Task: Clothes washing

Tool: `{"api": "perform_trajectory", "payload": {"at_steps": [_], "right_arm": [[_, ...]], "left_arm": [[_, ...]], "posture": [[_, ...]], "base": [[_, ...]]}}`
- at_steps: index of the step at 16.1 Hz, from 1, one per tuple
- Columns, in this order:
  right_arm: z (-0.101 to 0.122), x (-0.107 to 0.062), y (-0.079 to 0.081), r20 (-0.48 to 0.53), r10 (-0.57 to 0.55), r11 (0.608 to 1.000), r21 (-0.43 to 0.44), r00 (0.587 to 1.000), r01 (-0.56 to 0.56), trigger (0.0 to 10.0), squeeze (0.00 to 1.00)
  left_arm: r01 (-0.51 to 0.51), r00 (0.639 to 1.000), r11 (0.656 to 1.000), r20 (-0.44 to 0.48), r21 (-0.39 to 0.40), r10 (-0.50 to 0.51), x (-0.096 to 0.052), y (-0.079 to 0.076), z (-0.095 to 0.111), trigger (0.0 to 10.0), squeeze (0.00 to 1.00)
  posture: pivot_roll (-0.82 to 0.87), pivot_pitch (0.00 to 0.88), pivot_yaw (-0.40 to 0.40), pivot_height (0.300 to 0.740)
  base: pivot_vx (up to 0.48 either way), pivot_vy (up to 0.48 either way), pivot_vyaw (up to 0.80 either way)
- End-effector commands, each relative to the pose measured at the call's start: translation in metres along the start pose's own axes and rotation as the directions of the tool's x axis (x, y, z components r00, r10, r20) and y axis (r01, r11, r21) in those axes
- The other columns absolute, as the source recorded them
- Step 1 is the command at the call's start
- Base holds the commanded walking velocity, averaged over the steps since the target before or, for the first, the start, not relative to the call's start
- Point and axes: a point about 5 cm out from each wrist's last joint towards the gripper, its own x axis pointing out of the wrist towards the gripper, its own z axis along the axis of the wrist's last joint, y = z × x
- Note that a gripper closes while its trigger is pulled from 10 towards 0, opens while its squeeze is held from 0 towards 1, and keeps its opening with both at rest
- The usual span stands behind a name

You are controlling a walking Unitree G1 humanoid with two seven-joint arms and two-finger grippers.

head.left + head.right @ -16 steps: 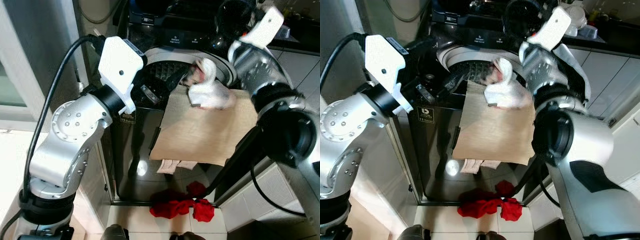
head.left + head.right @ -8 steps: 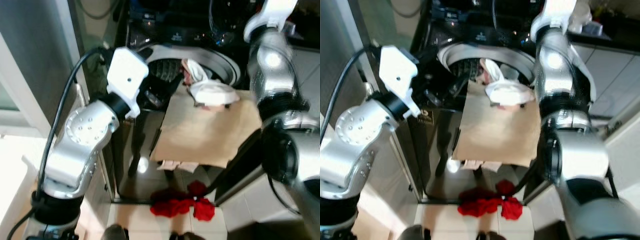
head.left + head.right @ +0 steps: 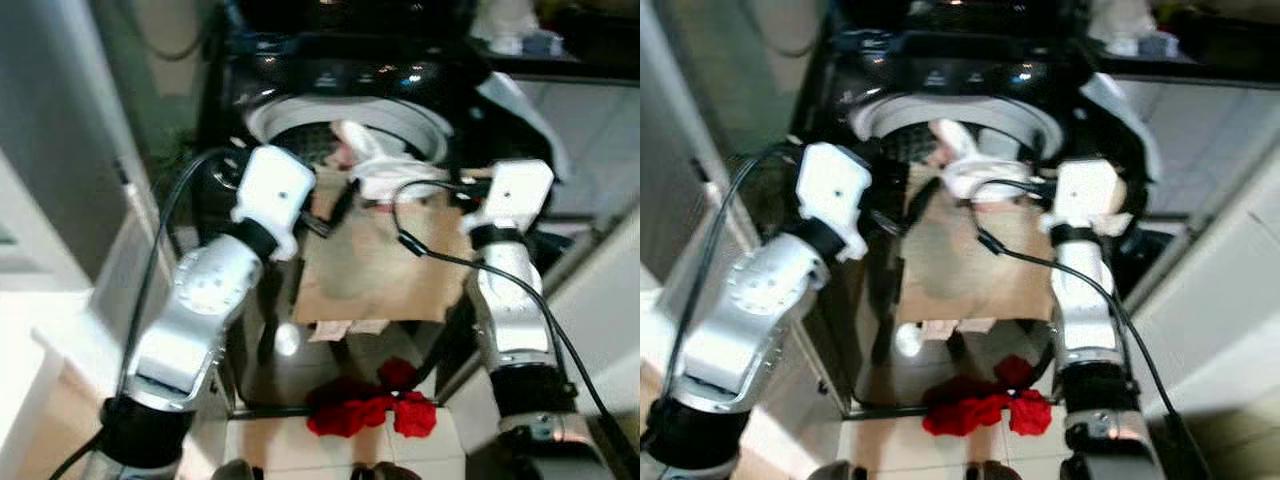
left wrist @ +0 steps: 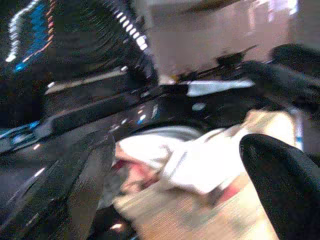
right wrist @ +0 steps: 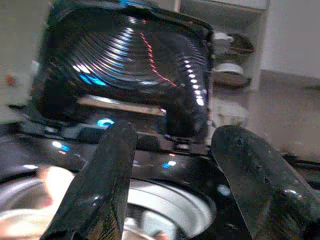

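both grippers, left gripper (image 4: 175,170) and right gripper (image 5: 172,180), hung spread and empty near the washing machine (image 3: 345,110), where white clothes (image 3: 385,165) draped over its rim.

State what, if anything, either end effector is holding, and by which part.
Nothing: the left end effector and right end effector are open, empty, near the white crumpled cloth.

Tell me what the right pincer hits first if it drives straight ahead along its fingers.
Probably the washing machine's raised lid, which stands directly beyond the open right pincer; blur leaves the depth unclear. The drum opening lies below that line.
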Motion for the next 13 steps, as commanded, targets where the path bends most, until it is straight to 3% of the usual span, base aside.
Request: {"api": "perform_trajectory", "payload": {"at_steps": [1, 3, 4, 6, 8, 13], "right_arm": [[-0.009, -0.001, 0.006, -0.079, 0.024, 0.997, 0.074, 0.997, -0.018, 10.0, 0.0], [-0.017, 0.007, 0.015, -0.123, 0.06, 0.992, 0.116, 0.991, -0.045, 10.0, 0.0], [-0.028, 0.016, 0.023, -0.221, 0.078, 0.967, 0.254, 0.972, -0.02, 10.0, 0.0], [-0.031, 0.018, 0.031, -0.275, 0.141, 0.927, 0.373, 0.951, -0.03, 10.0, 0.0], [-0.039, 0.017, 0.04, -0.321, 0.196, 0.915, 0.399, 0.926, -0.055, 10.0, 0.0], [-0.046, 0.048, 0.054, -0.395, 0.256, 0.927, 0.36, 0.883, -0.107, 10.0, 0.0]], "left_arm": [[-0.01, 1.0, 1.0, 0.0, 0.018, 0.01, 0.003, 0.003, 0.0, 10.0, 0.0], [-0.017, 1.0, 1.0, 0.007, 0.021, 0.017, 0.003, 0.004, 0.001, 10.0, 0.0], [-0.022, 1.0, 0.999, 0.009, 0.023, 0.022, 0.002, 0.003, 0.001, 10.0, 0.0], [-0.036, 0.999, 0.999, 0.003, 0.025, 0.036, 0.0, 0.004, -0.001, 10.0, 0.0], [-0.052, 0.999, 0.998, -0.007, 0.029, 0.052, -0.004, 0.006, -0.003, 10.0, 0.0], [-0.053, 0.999, 0.998, 0.002, 0.032, 0.053, -0.002, 0.005, 0.0, 10.0, 0.0]], "posture": [[0.01, 0.0, -0.023, 0.74], [0.02, 0.0, -0.029, 0.74], [0.04, 0.0, -0.044, 0.74], [0.05, 0.0, -0.052, 0.74], [0.08, 0.0, -0.069, 0.74], [0.09, 0.0, -0.07, 0.74]], "base": [[0.0, 0.0, 0.0], [0.0, 0.0, 0.0], [0.0, 0.0, 0.0], [0.0, 0.0, 0.0], [0.0, 0.0, 0.0], [0.0, 0.0, 0.0]]}}
